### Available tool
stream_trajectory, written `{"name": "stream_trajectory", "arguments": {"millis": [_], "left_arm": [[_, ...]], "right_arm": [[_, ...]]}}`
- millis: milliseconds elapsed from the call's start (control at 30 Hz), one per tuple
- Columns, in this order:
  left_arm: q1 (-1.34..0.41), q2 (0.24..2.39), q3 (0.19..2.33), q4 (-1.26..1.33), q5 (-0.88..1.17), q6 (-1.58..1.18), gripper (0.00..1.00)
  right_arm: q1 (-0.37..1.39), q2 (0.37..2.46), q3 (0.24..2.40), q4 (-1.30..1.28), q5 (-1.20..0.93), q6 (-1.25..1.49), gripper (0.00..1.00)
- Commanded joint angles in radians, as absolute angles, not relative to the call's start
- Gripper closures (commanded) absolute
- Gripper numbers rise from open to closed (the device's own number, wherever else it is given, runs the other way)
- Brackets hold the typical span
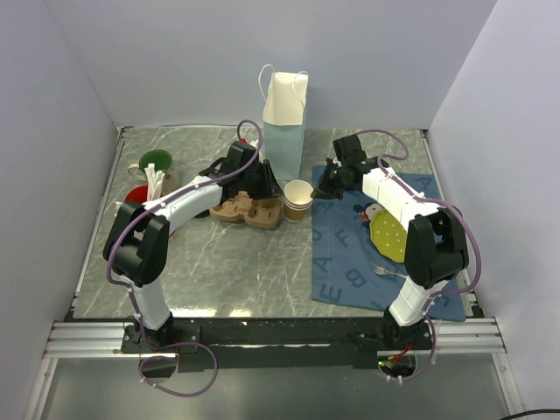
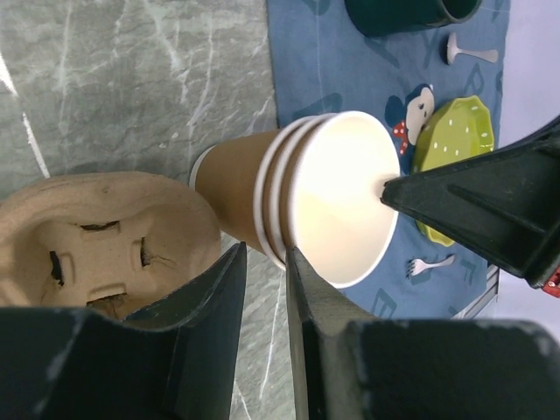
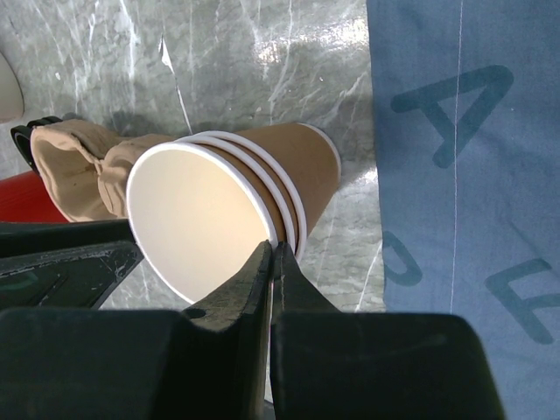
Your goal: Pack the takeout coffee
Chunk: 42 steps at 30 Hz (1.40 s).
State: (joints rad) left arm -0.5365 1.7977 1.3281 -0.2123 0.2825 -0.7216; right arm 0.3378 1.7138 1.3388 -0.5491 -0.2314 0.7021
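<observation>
The takeout coffee cups are tan paper cups with cream insides, three nested in one stack [image 1: 297,199] [image 2: 337,201] [image 3: 210,219], standing upright on the marble beside the blue mat. My right gripper [image 1: 324,185] [image 3: 273,249] is shut on the rim of the innermost cup, and its black fingers [image 2: 472,210] show in the left wrist view. My left gripper [image 1: 267,188] [image 2: 265,254] comes in from the opposite side. Its fingertips stand a little apart, and the rolled rims of the outer cups are caught between them.
A brown pulp cup carrier [image 1: 249,212] [image 2: 96,236] lies just left of the cups. Behind them stands a paper bag [image 1: 284,122]. On the blue mat [image 1: 350,262] are a green plate [image 1: 389,234], a fork [image 1: 385,271] and a dark green mug [image 2: 394,13]. A red cup [image 1: 136,194] sits far left.
</observation>
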Motion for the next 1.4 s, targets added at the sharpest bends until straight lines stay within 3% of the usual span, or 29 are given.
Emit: {"name": "stream_trajectory", "arguments": {"millis": [0, 1033, 1233, 1367], "left_arm": [[-0.543, 1.74, 1.345, -0.227, 0.246, -0.741, 0.69], [-0.545, 1.796, 1.304, -0.179, 0.279, -0.758, 0.69], [-0.545, 1.778, 1.319, -0.184, 0.293, -0.75, 0.68], [-0.545, 1.772, 1.327, -0.201, 0.276, -0.738, 0.68]], "right_arm": [[0.337, 1.674, 1.359, -0.548, -0.235, 0.707, 1.0], [0.336, 1.677, 1.359, -0.549, -0.247, 0.706, 1.0], [0.35, 1.669, 1.453, -0.659, -0.167, 0.629, 0.73], [0.373, 1.678, 1.551, -0.712, -0.107, 0.511, 0.66]]}}
